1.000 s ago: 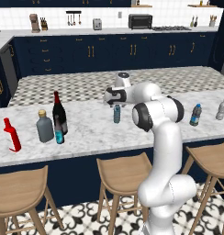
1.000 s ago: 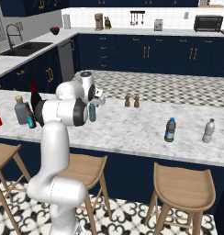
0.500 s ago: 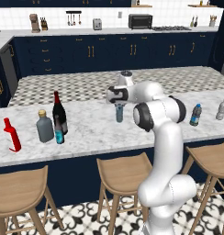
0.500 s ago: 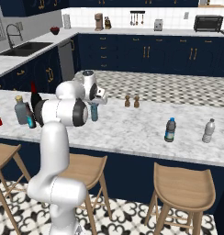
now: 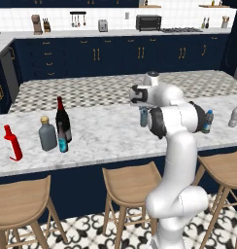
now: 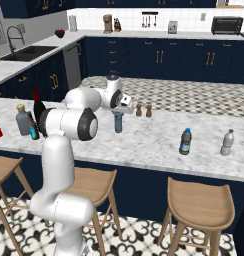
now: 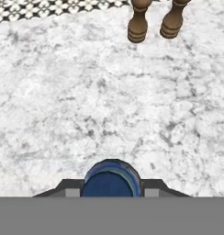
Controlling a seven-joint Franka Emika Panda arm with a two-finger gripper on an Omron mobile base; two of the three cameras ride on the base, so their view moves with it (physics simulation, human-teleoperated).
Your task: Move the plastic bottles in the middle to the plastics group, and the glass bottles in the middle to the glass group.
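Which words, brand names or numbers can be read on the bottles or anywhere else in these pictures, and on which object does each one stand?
No text can be read.
red bottle: plain red, no letters visible.
Small brown-necked bottle: teal label, blurred.
Dark water bottle: blue label, no legible print.
Pale-blue bottle in the pincer: blue band, no writing visible.

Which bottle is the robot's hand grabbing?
The small pale-blue bottle in the middle, with the gripper shut on its top. The other bottles stand off to either side.
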